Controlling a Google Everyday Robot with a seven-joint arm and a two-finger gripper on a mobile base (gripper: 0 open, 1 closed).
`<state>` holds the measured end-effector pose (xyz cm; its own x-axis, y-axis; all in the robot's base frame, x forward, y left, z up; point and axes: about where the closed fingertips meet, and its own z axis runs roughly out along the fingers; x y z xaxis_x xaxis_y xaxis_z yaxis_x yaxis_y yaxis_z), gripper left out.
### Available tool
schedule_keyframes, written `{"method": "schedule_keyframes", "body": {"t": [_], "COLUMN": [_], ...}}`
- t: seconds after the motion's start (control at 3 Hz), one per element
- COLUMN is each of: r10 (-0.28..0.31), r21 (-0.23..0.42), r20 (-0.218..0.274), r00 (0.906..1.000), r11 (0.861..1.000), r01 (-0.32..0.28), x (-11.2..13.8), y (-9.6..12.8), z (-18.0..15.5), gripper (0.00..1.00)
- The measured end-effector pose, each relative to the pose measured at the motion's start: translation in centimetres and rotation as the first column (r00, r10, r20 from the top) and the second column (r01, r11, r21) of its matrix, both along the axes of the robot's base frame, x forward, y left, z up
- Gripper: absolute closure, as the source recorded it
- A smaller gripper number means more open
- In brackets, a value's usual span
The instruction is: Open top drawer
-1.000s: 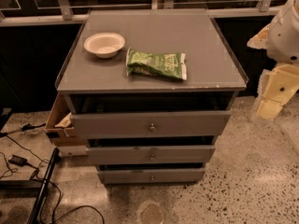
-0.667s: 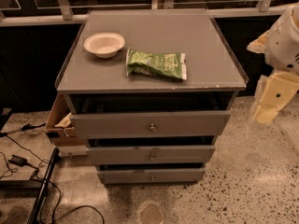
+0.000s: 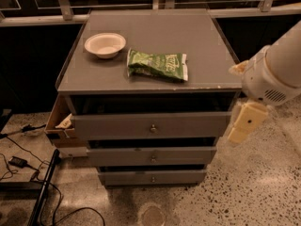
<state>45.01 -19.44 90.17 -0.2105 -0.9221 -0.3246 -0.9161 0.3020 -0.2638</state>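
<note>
The top drawer (image 3: 117,125) is the widest grey front of three in a grey cabinet, with a small round metal knob (image 3: 153,128) at its centre. It stands out a little, with a dark gap above it under the cabinet top. My gripper (image 3: 244,122) is cream coloured and hangs from a white arm (image 3: 277,69) at the cabinet's right side. It is level with the top drawer's right end and close beside it, well to the right of the knob.
A white bowl (image 3: 105,44) and a green snack bag (image 3: 158,64) lie on the cabinet top (image 3: 155,32). Two narrower drawers (image 3: 117,156) sit below. A cardboard box (image 3: 59,124) stands at the cabinet's left. Cables (image 3: 19,162) lie on the floor at left.
My gripper and arm have moved left and down, from beside the cabinet top to the top drawer's right end. The drawers, bowl and bag have not moved.
</note>
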Motion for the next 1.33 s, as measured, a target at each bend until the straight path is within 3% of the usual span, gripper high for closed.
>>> {"method": "schedule_keyframes", "body": {"t": [0.67,1.0,1.33], "r10": [0.045,0.063,0.063], "r21": [0.051,0.056,0.056], "r20": [-0.028,-0.053,-0.053], "r00": [0.9986,0.9966,0.9966], "r11": [0.998,0.997,0.997], "r01": [-0.043,-0.06,-0.06], "x": [1.4,3.3,3.3], "y": [2.6,4.0,4.0], "z": [-7.0,-13.5,-13.5], "gripper": [0.0,0.0,0.0]}}
